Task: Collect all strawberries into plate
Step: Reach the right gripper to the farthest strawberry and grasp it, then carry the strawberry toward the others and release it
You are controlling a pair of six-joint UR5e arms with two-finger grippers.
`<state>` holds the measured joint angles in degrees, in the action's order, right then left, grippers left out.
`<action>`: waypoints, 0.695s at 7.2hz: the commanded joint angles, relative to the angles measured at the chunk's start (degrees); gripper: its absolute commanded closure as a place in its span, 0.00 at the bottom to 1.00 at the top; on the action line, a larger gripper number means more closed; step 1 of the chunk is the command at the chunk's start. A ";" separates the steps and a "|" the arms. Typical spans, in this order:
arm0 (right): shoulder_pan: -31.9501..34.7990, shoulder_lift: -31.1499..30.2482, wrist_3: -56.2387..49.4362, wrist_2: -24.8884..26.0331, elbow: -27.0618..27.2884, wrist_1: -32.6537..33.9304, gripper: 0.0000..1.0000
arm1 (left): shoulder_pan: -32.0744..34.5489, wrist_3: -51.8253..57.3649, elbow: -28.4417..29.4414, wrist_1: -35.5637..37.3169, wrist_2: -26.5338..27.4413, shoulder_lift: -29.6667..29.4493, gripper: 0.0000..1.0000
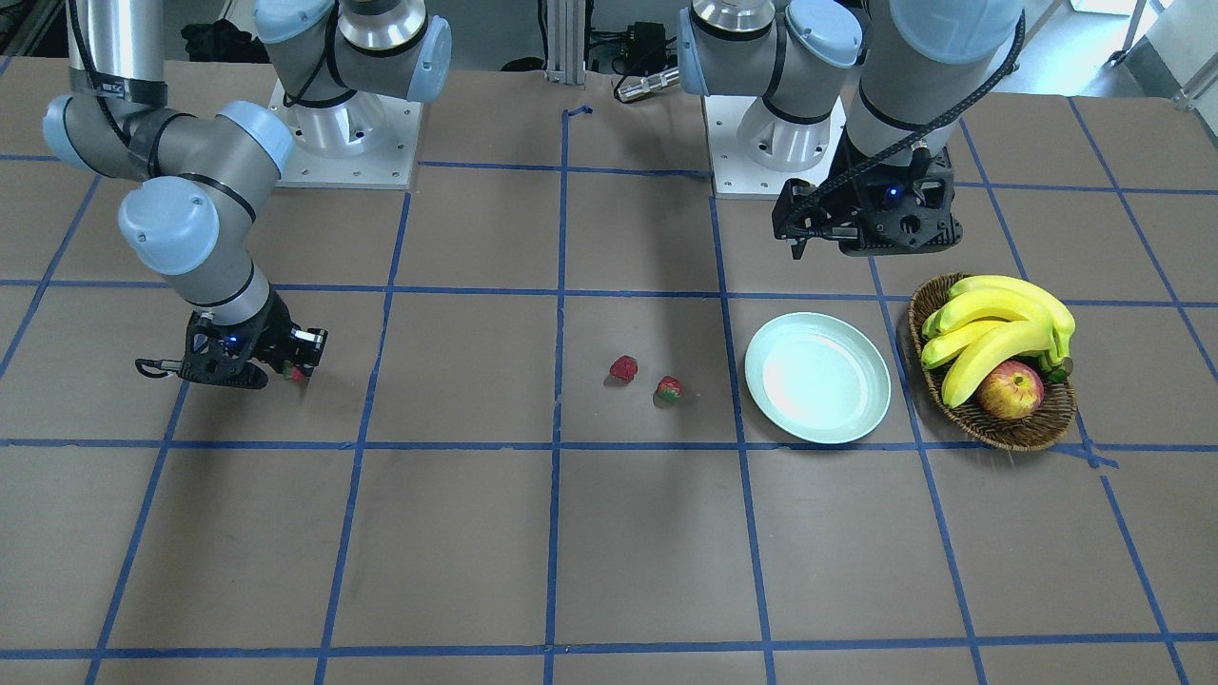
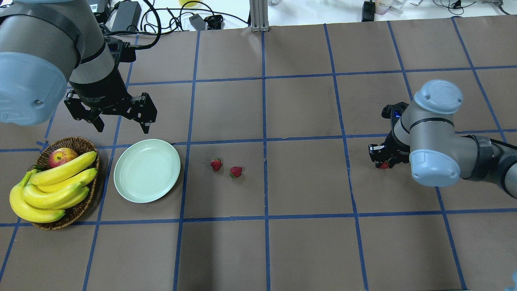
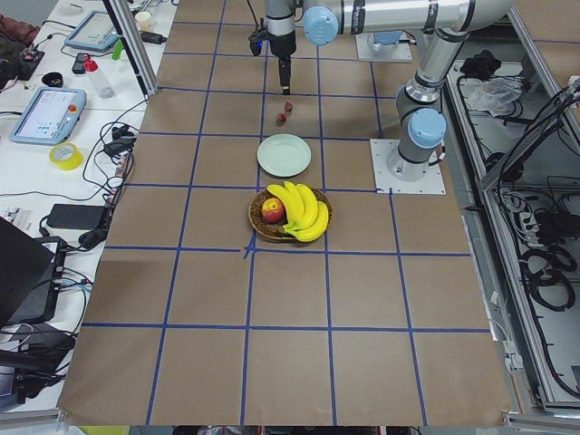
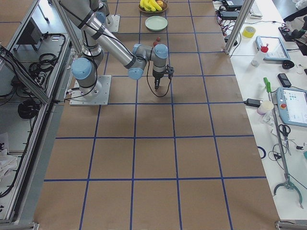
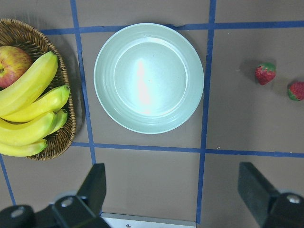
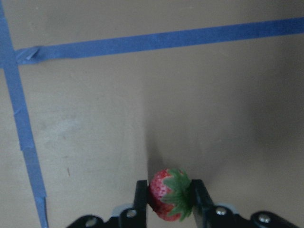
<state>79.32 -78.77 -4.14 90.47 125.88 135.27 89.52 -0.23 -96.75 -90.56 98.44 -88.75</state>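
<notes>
Right hand (image 6: 169, 192) clamps one strawberry (image 6: 168, 198) for transfer to the distant plate (image 2: 147, 170); left hand (image 2: 123, 129) hangs wide open, empty.

3 strawbs (image 2: 216, 164) (image 2: 235, 171) (image 2: 384, 165), 1 plate (image 2: 147, 170), 1 basket (image 2: 76, 141)

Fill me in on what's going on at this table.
The right gripper is shut on the held strawberry, far across the table from the plate, which is empty. The nearer strawberry and the farther strawberry lie on the table beside the plate. The left gripper hangs open near the plate, holding nothing. A basket of bananas and an apple sits on the plate's other side.
</notes>
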 commanded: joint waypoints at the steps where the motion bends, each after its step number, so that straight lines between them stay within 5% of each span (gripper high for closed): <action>1: 14.81 0.28 21.40 -0.30 -3.16 0.61 0.97 | 0.04 -0.03 -0.01 -0.06 0.00 -0.02 0.00; 3: 26.63 4.82 39.48 -7.73 -9.83 1.13 0.97 | 0.13 -0.21 -0.71 0.03 0.08 -0.20 0.00; 5: 36.12 13.16 50.22 -7.06 -21.93 0.44 0.97 | 0.13 -0.21 -1.68 2.13 0.00 -0.29 0.00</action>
<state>109.58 -70.70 38.27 83.77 111.17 136.10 89.64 -0.43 -97.94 -89.49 98.45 -88.96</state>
